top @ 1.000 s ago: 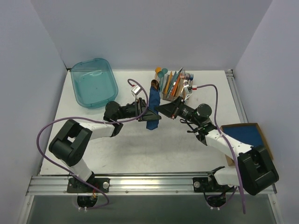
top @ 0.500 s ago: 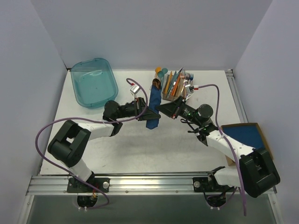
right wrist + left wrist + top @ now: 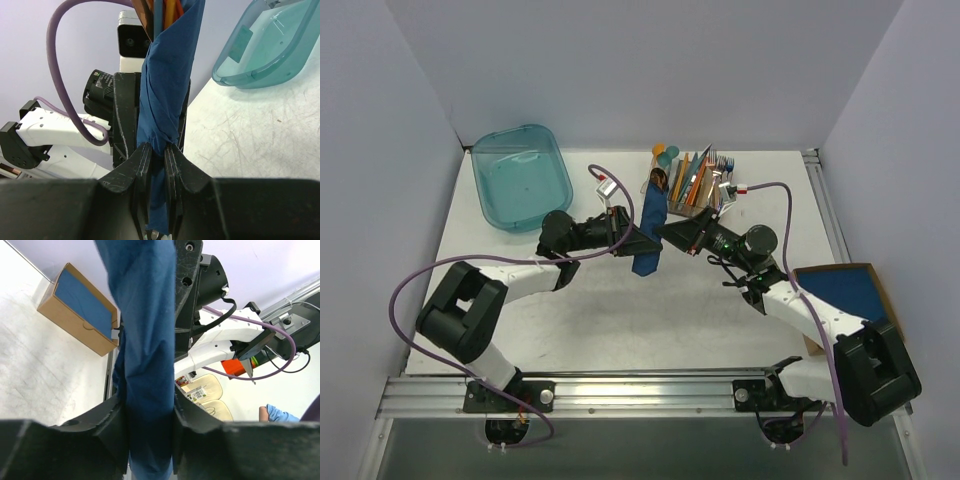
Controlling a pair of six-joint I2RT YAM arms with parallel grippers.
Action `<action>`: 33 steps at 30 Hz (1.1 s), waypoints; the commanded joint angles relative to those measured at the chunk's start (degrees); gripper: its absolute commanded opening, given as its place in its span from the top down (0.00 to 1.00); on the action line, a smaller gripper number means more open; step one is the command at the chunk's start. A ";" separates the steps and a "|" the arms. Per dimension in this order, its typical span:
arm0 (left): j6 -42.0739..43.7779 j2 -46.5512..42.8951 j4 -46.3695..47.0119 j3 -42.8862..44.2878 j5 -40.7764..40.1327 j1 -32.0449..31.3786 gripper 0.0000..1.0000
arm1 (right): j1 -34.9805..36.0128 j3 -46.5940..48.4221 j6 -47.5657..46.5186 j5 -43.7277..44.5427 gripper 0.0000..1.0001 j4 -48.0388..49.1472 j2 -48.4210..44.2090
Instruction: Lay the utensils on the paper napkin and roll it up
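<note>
Rolled paper napkin (image 3: 648, 230) is held aloft: right gripper (image 3: 156, 155) pinches it tight around utensils (image 3: 657, 181); left gripper (image 3: 149, 412), jaws wider, apparently clasps it against unrolling.

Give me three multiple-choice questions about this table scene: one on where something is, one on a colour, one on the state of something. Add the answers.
1. Where on the table is the teal bin?
A) far left corner
B) near right edge
C) between the arms

2. What colour is the napkin roll?
A) white
B) red
C) dark blue

3. How is the napkin roll now?
A) spread flat as an open sheet
B) gripped from both sides by the left pincer and the right pincer
C) lying inside the bin

Answers:
1 A: the overhead view shows the bin at the far left.
2 C: every view shows dark blue paper.
3 B: each wrist view shows its fingers closed against the roll.
</note>
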 commanded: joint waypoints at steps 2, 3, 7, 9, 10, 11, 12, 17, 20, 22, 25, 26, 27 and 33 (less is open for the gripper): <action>2.78 -2.66 0.15 2.93 -1.84 0.90 0.64 | 0.21 -0.24 -1.41 -0.64 1.00 2.27 -2.36; 2.78 -2.58 -0.02 2.93 -1.92 0.90 0.69 | 0.21 -0.24 -1.58 -0.64 1.00 2.01 -2.36; 2.96 -1.61 -0.64 3.11 -1.93 0.99 0.87 | 0.30 -0.33 -2.11 -0.55 1.00 1.48 -2.80; 2.96 -1.17 -0.73 3.28 -1.84 0.99 0.97 | 0.39 -0.07 -2.46 -0.55 1.00 0.69 -3.15; 3.05 -0.99 -0.90 3.28 -1.84 0.99 0.98 | 0.39 0.02 -2.72 -0.47 1.00 0.25 -3.42; 3.57 -0.91 -1.60 3.46 -1.57 0.99 0.98 | 0.39 0.19 -3.16 -0.38 1.00 -0.71 -3.51; 3.92 -0.91 -1.95 3.54 -1.48 0.99 0.98 | 0.39 0.54 -3.42 -0.46 1.00 -1.24 -3.59; 5.68 -1.26 -4.33 3.28 -1.48 1.16 0.98 | 0.13 1.51 -4.92 0.32 0.88 -4.41 -4.30; 4.46 -0.99 -2.50 2.58 -1.40 1.51 0.98 | -0.31 1.69 -5.18 0.76 0.68 -5.02 -4.47; 3.40 -0.47 -0.91 2.05 -1.04 1.86 0.98 | -0.75 1.69 -5.19 0.77 0.62 -5.20 -4.47; 1.64 0.15 1.64 1.96 -0.52 2.04 0.98 | -1.28 1.87 -5.18 0.59 0.52 -5.03 -4.56; 1.29 0.06 2.17 1.88 -0.34 2.04 0.97 | -1.28 2.04 -5.10 0.50 0.48 -4.94 -4.47; 1.20 0.15 2.35 1.79 -0.34 2.04 0.97 | -1.37 2.30 -5.18 0.33 0.47 -4.77 -4.47; 1.56 -0.12 2.08 1.00 -0.17 1.95 0.98 | -1.37 4.24 -4.22 -0.46 0.36 -1.87 -1.93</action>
